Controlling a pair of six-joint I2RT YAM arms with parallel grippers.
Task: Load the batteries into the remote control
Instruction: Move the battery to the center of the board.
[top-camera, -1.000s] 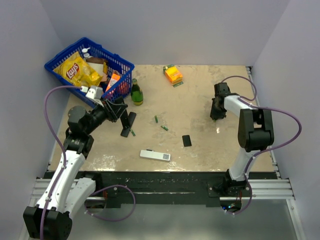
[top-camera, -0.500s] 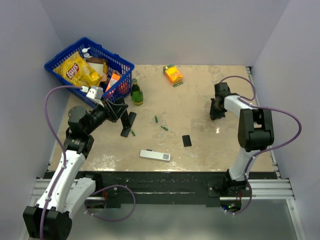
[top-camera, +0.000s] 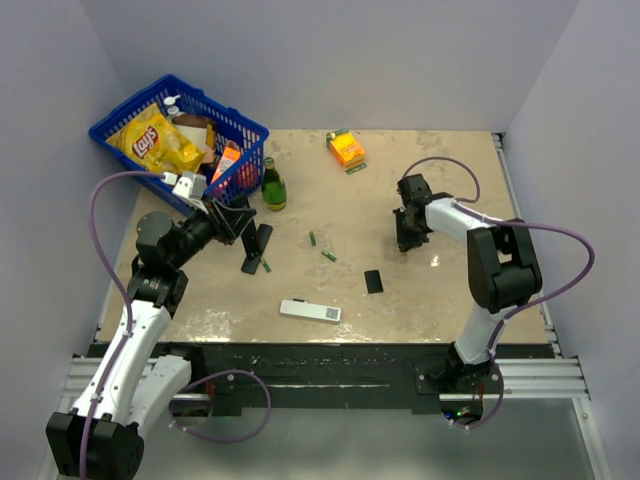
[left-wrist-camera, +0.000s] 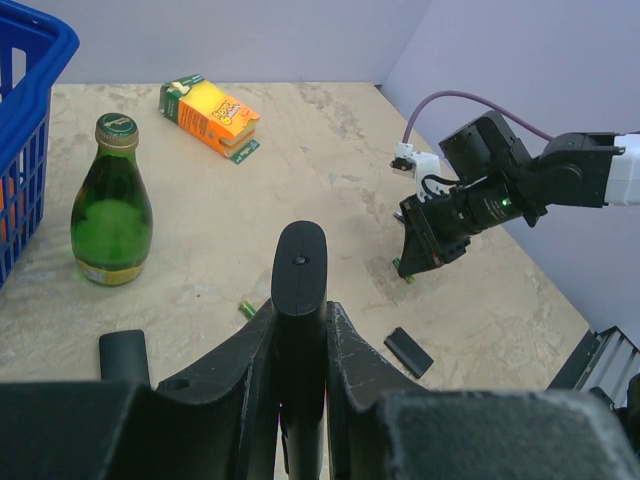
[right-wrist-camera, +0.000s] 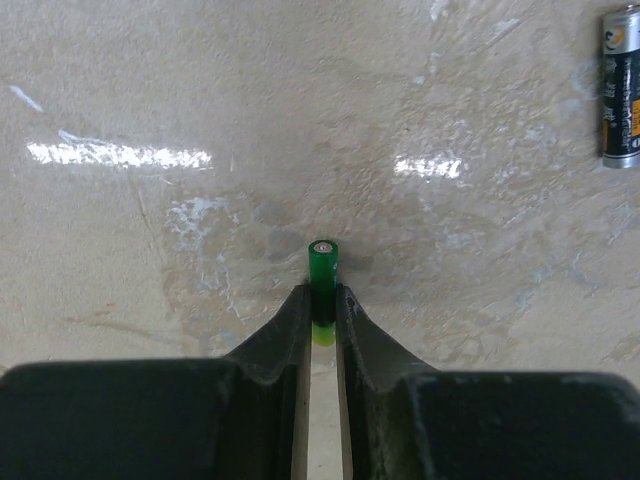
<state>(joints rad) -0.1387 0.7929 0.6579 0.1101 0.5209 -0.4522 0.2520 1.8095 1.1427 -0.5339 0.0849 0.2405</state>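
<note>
The remote control (left-wrist-camera: 299, 290) is clamped between the closed fingers of the left gripper (left-wrist-camera: 299, 325). Its long axis stands upright, across the fingers, rounded end uppermost. It is a slim matte black bar with a small dimple near the tip. A loose battery (left-wrist-camera: 246, 309) lies just left of the fingers, and a green bottle (left-wrist-camera: 112, 205) stands ahead and further left. The right gripper (right-wrist-camera: 321, 300) is closed on a green battery (right-wrist-camera: 322, 262), whose axis is in line with the fingers and whose metal end faces up.
</note>
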